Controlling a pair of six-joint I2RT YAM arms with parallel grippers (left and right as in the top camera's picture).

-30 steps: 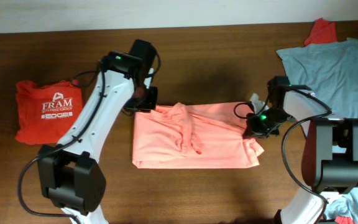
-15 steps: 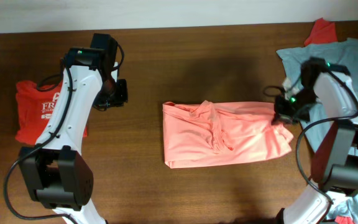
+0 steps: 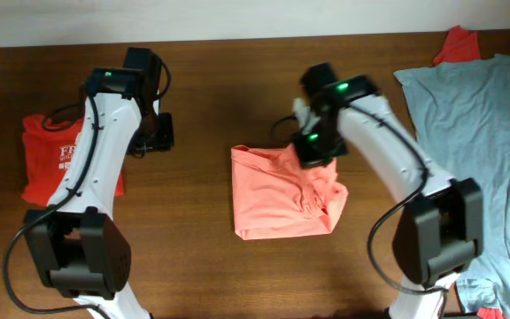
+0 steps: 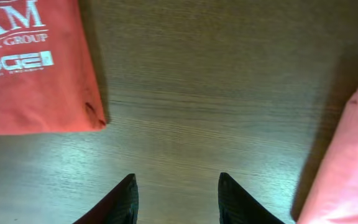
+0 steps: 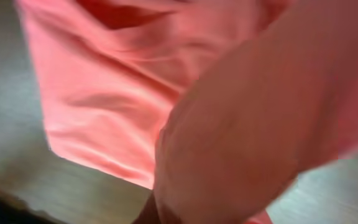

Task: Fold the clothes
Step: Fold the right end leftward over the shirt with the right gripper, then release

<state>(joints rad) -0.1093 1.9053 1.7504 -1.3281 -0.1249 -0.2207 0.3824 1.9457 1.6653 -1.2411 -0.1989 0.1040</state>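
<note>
The salmon-pink T-shirt (image 3: pixel 277 199) lies mid-table as a folded block. My right gripper (image 3: pixel 313 152) is over its upper edge, shut on the cloth end it has carried across. In the right wrist view pink fabric (image 5: pixel 104 93) fills the frame and hides the fingers. The folded red T-shirt (image 3: pixel 47 164) with white print lies at the left. My left gripper (image 3: pixel 153 135) hovers over bare wood between the red and pink shirts. It stands open (image 4: pixel 178 199) with nothing between the fingers, the red T-shirt (image 4: pixel 30 68) to its left and the pink one (image 4: pixel 347 168) to its right.
A grey-blue T-shirt (image 3: pixel 476 106) is spread over the table's right end and hangs past the edge. A red cloth (image 3: pixel 457 42) peeks out behind it at the back right. Dark wooden table (image 3: pixel 202 275) shows around the shirts.
My right gripper has swept left with the pink shirt's right end, laying it over the rest. My left arm has let go of the shirt, moved left, and its jaws have widened.
</note>
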